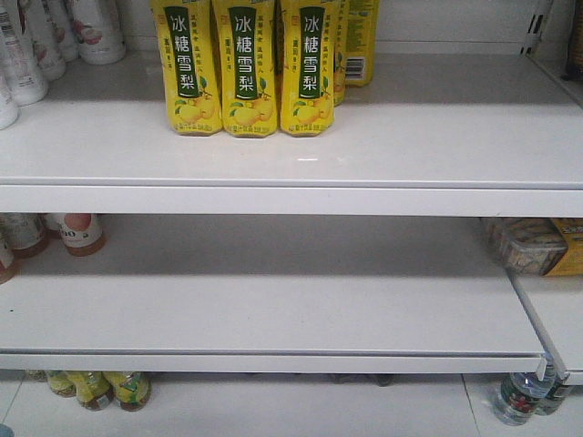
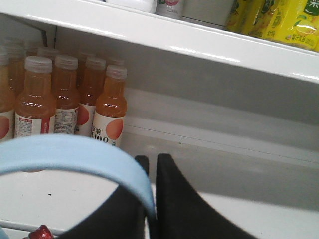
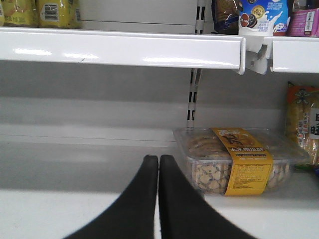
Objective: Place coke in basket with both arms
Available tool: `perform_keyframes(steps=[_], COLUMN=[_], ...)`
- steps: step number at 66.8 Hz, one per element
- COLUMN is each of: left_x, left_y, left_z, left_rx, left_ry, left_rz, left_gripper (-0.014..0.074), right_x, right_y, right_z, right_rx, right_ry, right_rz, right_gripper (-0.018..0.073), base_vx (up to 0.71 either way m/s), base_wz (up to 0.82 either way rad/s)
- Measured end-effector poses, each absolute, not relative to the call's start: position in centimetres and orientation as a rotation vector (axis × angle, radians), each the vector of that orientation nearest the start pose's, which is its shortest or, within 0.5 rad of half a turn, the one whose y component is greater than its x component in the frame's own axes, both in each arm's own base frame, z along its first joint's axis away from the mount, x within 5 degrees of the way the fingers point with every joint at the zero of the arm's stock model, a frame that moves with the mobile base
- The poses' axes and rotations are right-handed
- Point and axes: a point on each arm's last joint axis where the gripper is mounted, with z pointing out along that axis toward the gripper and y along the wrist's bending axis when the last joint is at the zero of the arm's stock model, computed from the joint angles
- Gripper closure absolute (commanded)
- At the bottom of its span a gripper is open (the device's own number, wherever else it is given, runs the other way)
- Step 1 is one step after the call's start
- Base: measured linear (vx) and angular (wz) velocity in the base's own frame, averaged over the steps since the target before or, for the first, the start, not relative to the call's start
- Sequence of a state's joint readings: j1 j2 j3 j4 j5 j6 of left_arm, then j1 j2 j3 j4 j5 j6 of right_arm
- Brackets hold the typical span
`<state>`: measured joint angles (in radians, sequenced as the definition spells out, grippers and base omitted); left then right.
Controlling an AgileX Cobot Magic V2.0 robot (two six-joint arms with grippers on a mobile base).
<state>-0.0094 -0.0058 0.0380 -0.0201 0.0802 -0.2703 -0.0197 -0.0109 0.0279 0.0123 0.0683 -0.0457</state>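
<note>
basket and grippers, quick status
Left gripper shut on basket handle. Right gripper shut, empty, near biscuit box. Red bit of what is likely the coke in view in the basket.

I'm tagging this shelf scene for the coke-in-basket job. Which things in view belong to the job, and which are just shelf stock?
Job:
- basket handle, light blue, held in the left hand
- right hand, shut and empty
- likely the coke, a red bit visible under the handle

Just stock:
- yellow pear drink bottles
- orange juice bottles
- clear biscuit box with yellow label
- shelves
</note>
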Motion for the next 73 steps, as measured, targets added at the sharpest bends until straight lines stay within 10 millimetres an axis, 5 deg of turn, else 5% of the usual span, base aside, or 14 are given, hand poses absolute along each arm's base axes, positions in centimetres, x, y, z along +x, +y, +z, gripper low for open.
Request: perform_keyframes(steps=[73], left_x=[5.75], left_y=[-0.07], left_z=[19.33], left_rx=[-0.224], left_ry=[1.585], left_rz=[-0.236], left_gripper=[0.0603], right_x=[5.68], right_y=[-0.1], right_z=[19.81], right_rx=[-0.011], right_ry=[1.569], right_rz=[-0.041], right_gripper=[0.0564], base_vx=[0.0], base_wz=[0.0])
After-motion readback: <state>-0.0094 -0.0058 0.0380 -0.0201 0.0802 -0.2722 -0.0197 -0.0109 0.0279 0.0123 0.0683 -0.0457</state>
